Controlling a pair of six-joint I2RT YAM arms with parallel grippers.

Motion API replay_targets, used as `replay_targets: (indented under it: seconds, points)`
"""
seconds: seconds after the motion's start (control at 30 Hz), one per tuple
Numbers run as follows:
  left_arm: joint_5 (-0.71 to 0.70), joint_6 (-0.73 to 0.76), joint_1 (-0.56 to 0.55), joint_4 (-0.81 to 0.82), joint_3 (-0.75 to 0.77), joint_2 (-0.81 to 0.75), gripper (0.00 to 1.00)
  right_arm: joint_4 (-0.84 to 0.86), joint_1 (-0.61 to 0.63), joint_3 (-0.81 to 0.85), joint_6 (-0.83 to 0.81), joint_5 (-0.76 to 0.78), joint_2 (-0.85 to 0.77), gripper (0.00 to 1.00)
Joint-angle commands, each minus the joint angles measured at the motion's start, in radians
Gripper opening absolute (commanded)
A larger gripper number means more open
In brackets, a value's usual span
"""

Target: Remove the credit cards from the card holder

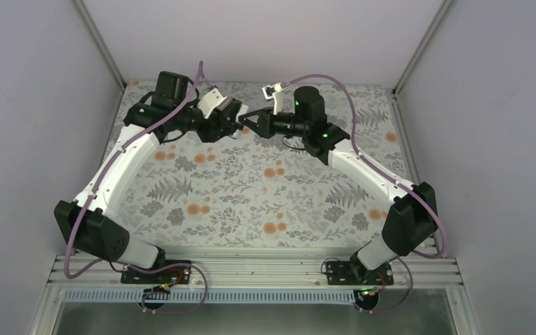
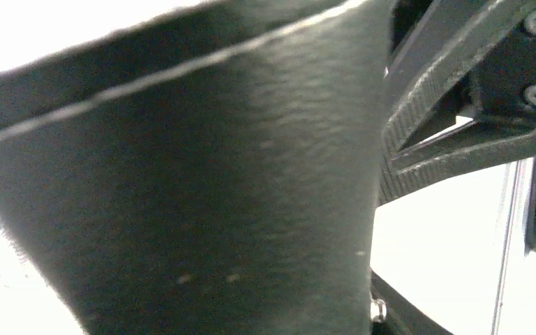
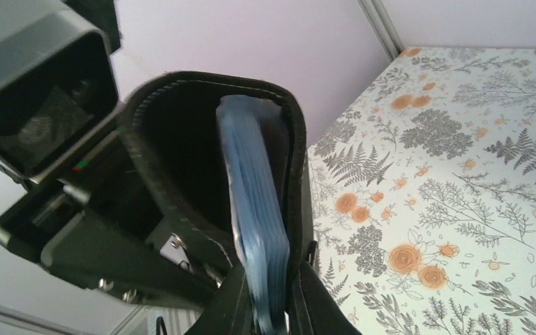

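The counter [image 1: 251,237] fills the middle of the top view under a pale cloth [image 1: 251,174] printed with grey ferns, leaves and small orange flowers. Plain lilac-grey walls close it in: a back wall [image 1: 251,35] across the upper frame, a left wall [image 1: 21,105] and a right wall [image 1: 509,139] at the sides. A silver metal post [image 1: 100,42] rises at the upper left and a second post [image 1: 425,42] at the upper right. Along the lower edge lies a ribbed aluminium rail [image 1: 251,269], with dull sheet metal [image 1: 265,321] below it. The light is soft and even.
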Motion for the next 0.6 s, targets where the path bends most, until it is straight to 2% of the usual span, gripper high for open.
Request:
replay_targets:
  seconds: [0.0,0.13,0.27,0.3,0.37,0.4,0.57]
  points:
    - [0.038,0.032,-0.006,-0.002,-0.014,-0.056,0.34,0.044,0.007,0.035,-0.056,-0.094,-0.019,0.04]
    - [0.094,0.054,-0.007,-0.021,-0.026,-0.081,0.18,0.034,-0.004,0.033,-0.101,-0.127,-0.026,0.04]
    - [0.181,0.088,-0.006,-0.056,-0.026,-0.099,0.15,0.025,-0.015,0.027,-0.140,-0.164,-0.037,0.09]
    - [0.207,0.103,-0.006,-0.069,-0.023,-0.101,0.16,0.020,-0.017,0.025,-0.150,-0.168,-0.041,0.09]
    - [0.258,0.130,-0.005,-0.094,-0.023,-0.110,0.37,0.019,-0.021,0.025,-0.166,-0.176,-0.050,0.06]
    - [0.276,0.139,-0.007,-0.100,-0.025,-0.113,0.42,0.020,-0.024,0.026,-0.168,-0.184,-0.052,0.04]
    - [0.244,0.151,-0.007,-0.096,-0.039,-0.125,0.44,0.042,-0.026,0.039,-0.174,-0.258,-0.058,0.04]
